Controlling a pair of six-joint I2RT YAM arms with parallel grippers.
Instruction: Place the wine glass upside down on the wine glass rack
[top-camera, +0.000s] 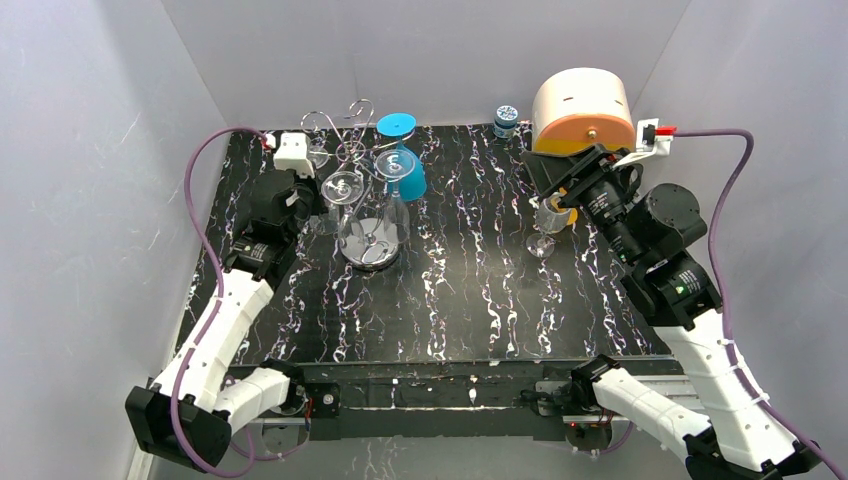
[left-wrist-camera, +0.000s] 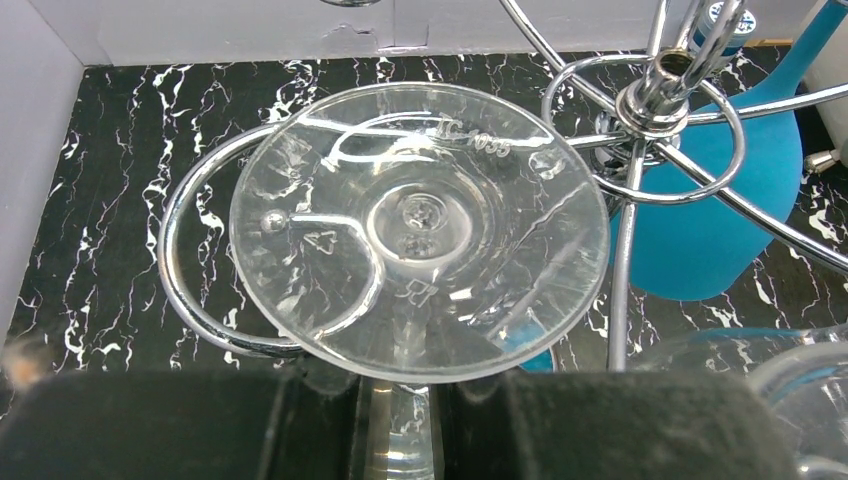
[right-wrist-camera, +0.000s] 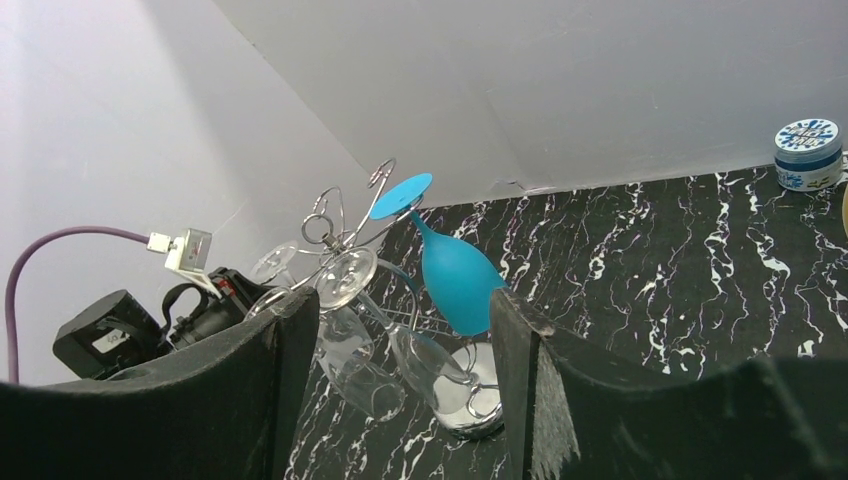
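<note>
Left gripper (left-wrist-camera: 400, 432) is clamped narrowly on the stem of an upside-down clear wine glass (left-wrist-camera: 420, 255). The glass's foot lies over a scroll ring of the wine glass rack (left-wrist-camera: 655, 90), near the table's (top-camera: 470, 300) far left corner. A blue glass (left-wrist-camera: 720, 230) hangs just beside. Right gripper (right-wrist-camera: 400, 310) gapes empty. The table is black marbled, with white walls (top-camera: 420, 50) around.

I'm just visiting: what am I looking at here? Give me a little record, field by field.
left jaws: shut on the stem of a clear wine glass, foot up
glass foot: over a scroll loop of the wine glass rack; resting or not, unclear
right jaws: open, empty
already hanging: blue glass and two clear glasses
on table: another clear glass, beside right arm
</note>
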